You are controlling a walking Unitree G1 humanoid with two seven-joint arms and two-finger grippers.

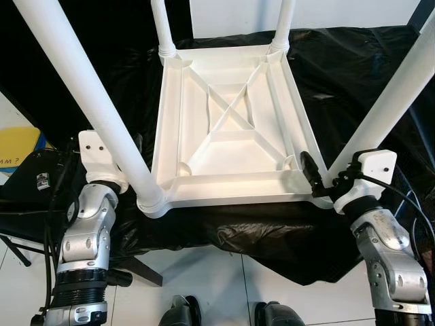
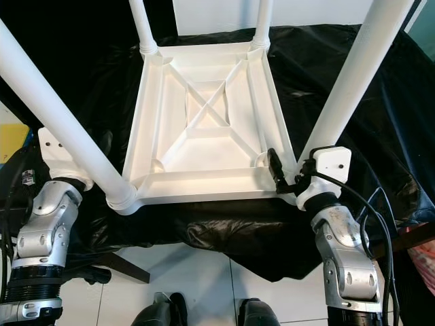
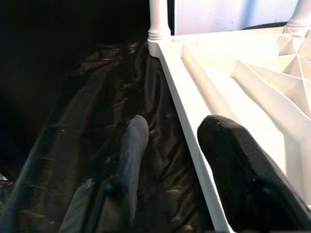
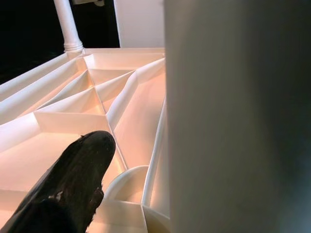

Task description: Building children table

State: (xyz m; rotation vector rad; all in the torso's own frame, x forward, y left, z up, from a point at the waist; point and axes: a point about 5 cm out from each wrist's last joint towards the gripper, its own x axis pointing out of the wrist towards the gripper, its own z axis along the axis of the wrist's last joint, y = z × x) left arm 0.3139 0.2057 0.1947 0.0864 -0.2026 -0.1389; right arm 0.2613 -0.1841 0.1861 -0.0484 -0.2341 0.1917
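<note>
While your right gripper [image 2: 289, 175] sits at the near right corner of the upturned white table top [image 1: 231, 129], note one black finger [image 4: 73, 179] lying inside the rim over the ribbed underside, with the near right leg [image 1: 397, 95] close beside it in the wrist view; whether that finger presses the leg, and where its partner finger is, you cannot tell, so the right grip stays unjudged. Your left gripper [image 3: 180, 170] is spread, its fingers [image 3: 131, 155] straddling the left rim of the table top: one over the black plastic sheet [image 1: 353, 75] outside the rim, the other above the white surface inside it; contact with the rim cannot be told. From the head views the left gripper's white wrist block is tucked behind the near left leg [image 1: 88, 88], which rises steeply from its socket at the near left corner toward the camera. Moving outward, two far legs stand in the far corners: far left leg [image 1: 163, 30] and far right leg [image 1: 282, 27]. All four legs point up; the table top lies underside-up on the sheet, its X-shaped ribs showing in the middle. Sheet drapes over the near edge of its support. Pale tiled floor [image 1: 224, 285] below, the robot's dark feet [image 1: 182, 312] at the near edge. Black bag [image 1: 34, 180] with cables sits by your left arm.
</note>
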